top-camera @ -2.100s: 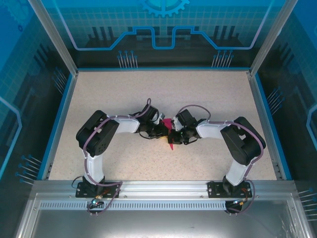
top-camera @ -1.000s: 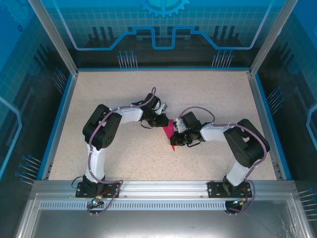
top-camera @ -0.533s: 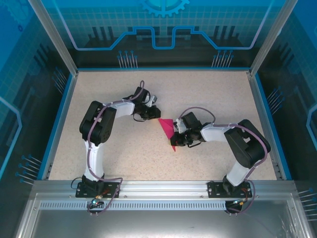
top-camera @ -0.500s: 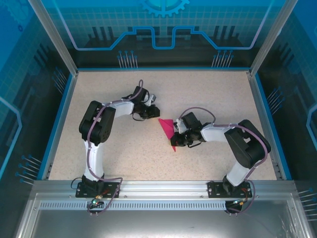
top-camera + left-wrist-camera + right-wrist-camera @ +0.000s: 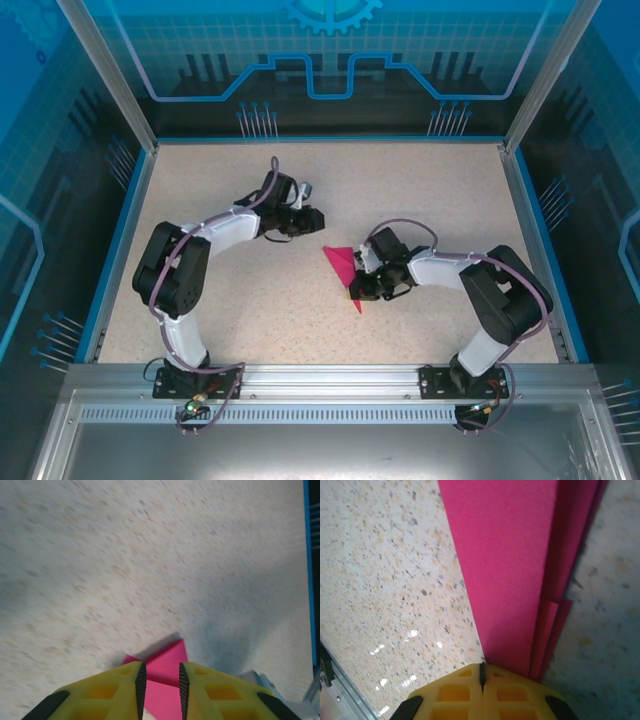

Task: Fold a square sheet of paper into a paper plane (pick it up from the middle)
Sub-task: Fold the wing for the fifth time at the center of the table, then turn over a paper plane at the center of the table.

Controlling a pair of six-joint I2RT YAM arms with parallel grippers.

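The paper plane (image 5: 343,264), a folded magenta-pink triangle with its point toward the near side, lies on the speckled table near the middle. My right gripper (image 5: 361,288) is at its right edge. In the right wrist view its yellow fingertips (image 5: 482,666) are shut tip to tip against the near edge of the pink paper (image 5: 510,555), whose stacked folded layers show along the right. I cannot see any paper pinched between them. My left gripper (image 5: 311,218) hangs up and to the left of the plane, apart from it. Its jaws (image 5: 160,672) stand slightly open and empty, with the pink paper (image 5: 167,660) seen beyond them.
The speckled tabletop (image 5: 250,300) is bounded by a blue rim (image 5: 115,250) and clear enclosure walls. The arm bases are bolted to the metal rail (image 5: 330,385) at the near edge. Bare tabletop stretches on all sides of the paper.
The left gripper let go of the paper, opened a little and drew back up and to the left. The plane now lies flatter on the table, shifted slightly right with the right gripper.
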